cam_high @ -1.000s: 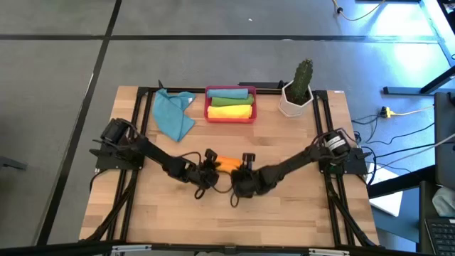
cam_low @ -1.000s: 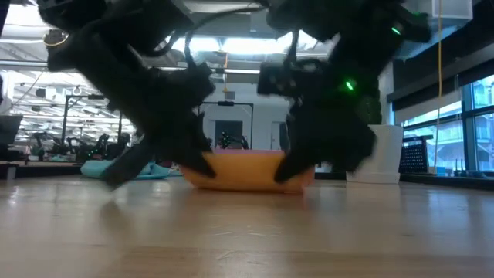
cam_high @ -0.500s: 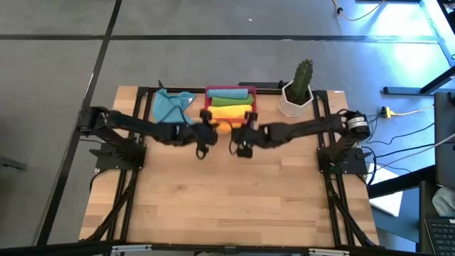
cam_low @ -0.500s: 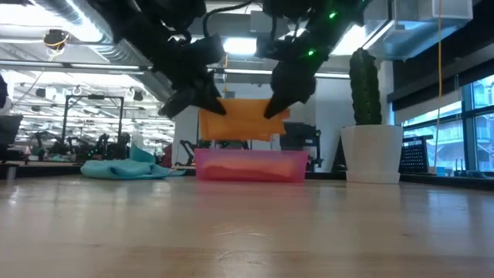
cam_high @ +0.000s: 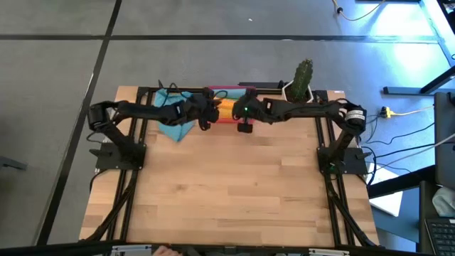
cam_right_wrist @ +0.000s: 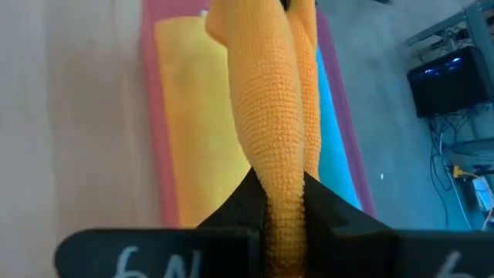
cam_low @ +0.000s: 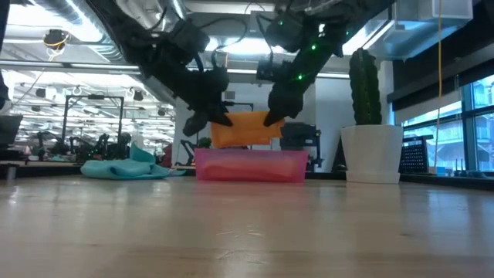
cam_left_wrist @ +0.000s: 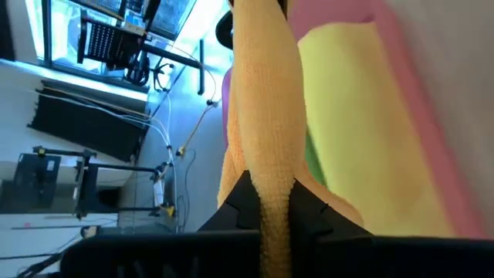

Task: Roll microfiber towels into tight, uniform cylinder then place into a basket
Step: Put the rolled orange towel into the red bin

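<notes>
An orange rolled towel [cam_high: 225, 108] hangs between my two grippers above the red basket [cam_low: 251, 165] at the table's far edge. My left gripper [cam_high: 208, 111] is shut on the roll's left end and my right gripper [cam_high: 242, 112] on its right end. In the basket lie a yellow towel [cam_right_wrist: 193, 116], a green towel [cam_left_wrist: 312, 164] and a teal one [cam_right_wrist: 332, 131]. A loose teal towel [cam_high: 170, 118] lies crumpled on the table, left of the basket. My left gripper pinches the roll's left end [cam_left_wrist: 266, 202] between its two fingers [cam_left_wrist: 239, 205], coming slanted down from the table's left. The roll is lifted clear, about level, above the basket. My right gripper pinches the roll's right end [cam_right_wrist: 279, 202] between its two fingers [cam_right_wrist: 324, 212], coming slanted down from the table's right. The roll hangs clear over the towels in the basket.
A white pot with a cactus [cam_high: 298, 87] stands right of the basket, close to my right arm. The wooden table [cam_high: 234, 185] stretches toward the near edge. Black frame rails [cam_high: 135, 135] run along both sides.
Both grippers have lifted the orange roll off the table's middle and carried it toward the far edge. It now hangs over the basket, a little lower than half a second ago. Both stay shut on its ends.
</notes>
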